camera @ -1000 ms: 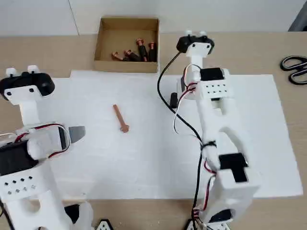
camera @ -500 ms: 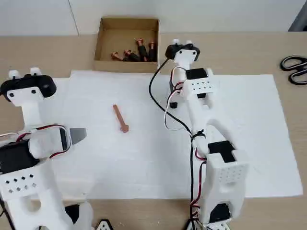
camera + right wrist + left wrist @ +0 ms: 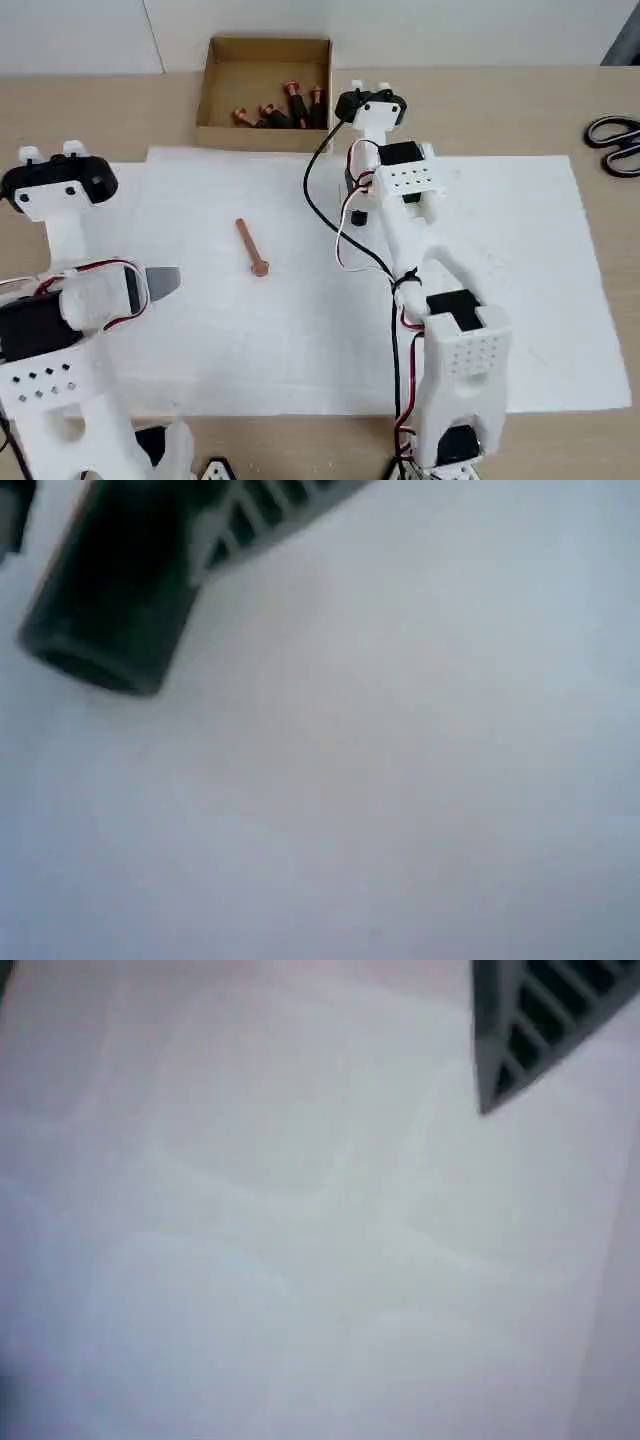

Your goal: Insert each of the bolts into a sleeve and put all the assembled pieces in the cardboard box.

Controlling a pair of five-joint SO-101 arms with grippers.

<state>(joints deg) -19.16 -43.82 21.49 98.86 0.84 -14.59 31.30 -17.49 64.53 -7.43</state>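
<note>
Bolt [image 3: 252, 247], mid-left: looks light, stiff, slick; take by shank | right pincer [image 3: 115, 550] open around sleeve [image 3: 100, 620] | left pincer [image 3: 158, 280]: can't tell.

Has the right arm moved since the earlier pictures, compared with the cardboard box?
Yes. The right arm has swung sideways toward the cardboard box, so the gap between its wrist end and the box is narrower than before.

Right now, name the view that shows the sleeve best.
Right wrist view: the sleeve sits close, open end visible. High view gives it as a dark speck under the right arm; left wrist view faces the sheet.
</note>
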